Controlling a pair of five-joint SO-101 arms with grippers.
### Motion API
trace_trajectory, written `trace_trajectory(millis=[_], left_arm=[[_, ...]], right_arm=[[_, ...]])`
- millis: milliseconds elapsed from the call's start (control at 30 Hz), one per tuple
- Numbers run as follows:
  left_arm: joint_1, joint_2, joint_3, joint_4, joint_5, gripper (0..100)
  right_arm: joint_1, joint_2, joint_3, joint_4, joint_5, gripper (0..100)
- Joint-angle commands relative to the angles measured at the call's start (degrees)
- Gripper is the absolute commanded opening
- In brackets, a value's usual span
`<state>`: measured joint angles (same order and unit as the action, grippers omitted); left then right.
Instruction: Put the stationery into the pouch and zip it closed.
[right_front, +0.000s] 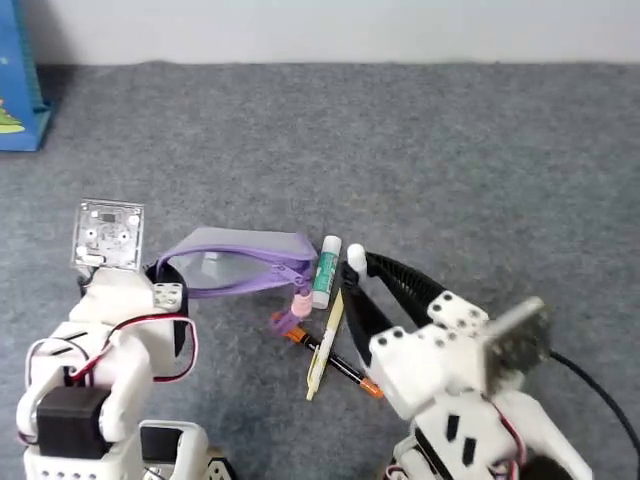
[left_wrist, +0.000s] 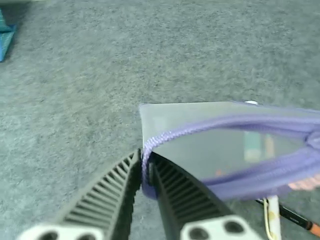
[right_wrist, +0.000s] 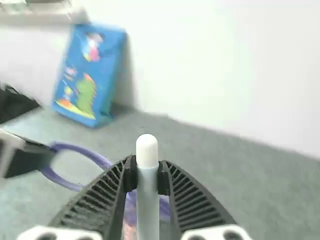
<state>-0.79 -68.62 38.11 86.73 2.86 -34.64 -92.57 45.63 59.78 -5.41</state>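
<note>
From up high, the left claw (right_front: 160, 274) pinches one end of the pouch (right_front: 240, 262). The right claw (right_front: 352, 278) holds a pen (right_front: 355, 253) by the other end, with a glue stick (right_front: 326, 270) beside it. At the left wrist, the left claw (left_wrist: 145, 162) is closed on the pouch's (left_wrist: 225, 145) corner. At the right wrist, the right claw (right_wrist: 147, 172) squeezes the pen (right_wrist: 147, 147), with the pouch (right_wrist: 95, 157) just past its tips.

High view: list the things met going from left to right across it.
blue box → left gripper, shut on the pouch's end → pouch → glue stick → right gripper, holding a white-capped pen. The yellow stick and the orange-tipped pen cross each other, so they are left out.
</note>
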Motion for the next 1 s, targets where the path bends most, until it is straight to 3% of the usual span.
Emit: trace_trajectory(millis=[0, 300, 800, 967], left_arm=[[2.29, 1.14, -0.13, -1.32, 1.14, 1], [2.81, 1.32, -0.13, -1.85, 2.64, 1], [2.81, 1.23, 0.22, -1.67, 2.55, 1], [2.81, 1.23, 0.22, -1.58, 2.46, 1]], right_arm=[[-3.56, -2.86, -1.49, -4.97, 0.44, 0.7], [-11.47, -2.15, -1.41, -20.88, 2.46, 0.7], [-11.82, 12.26, 9.49, -53.05, 2.46, 0.7], [-11.91, 17.8, 9.49, -58.15, 2.46, 0.7]])
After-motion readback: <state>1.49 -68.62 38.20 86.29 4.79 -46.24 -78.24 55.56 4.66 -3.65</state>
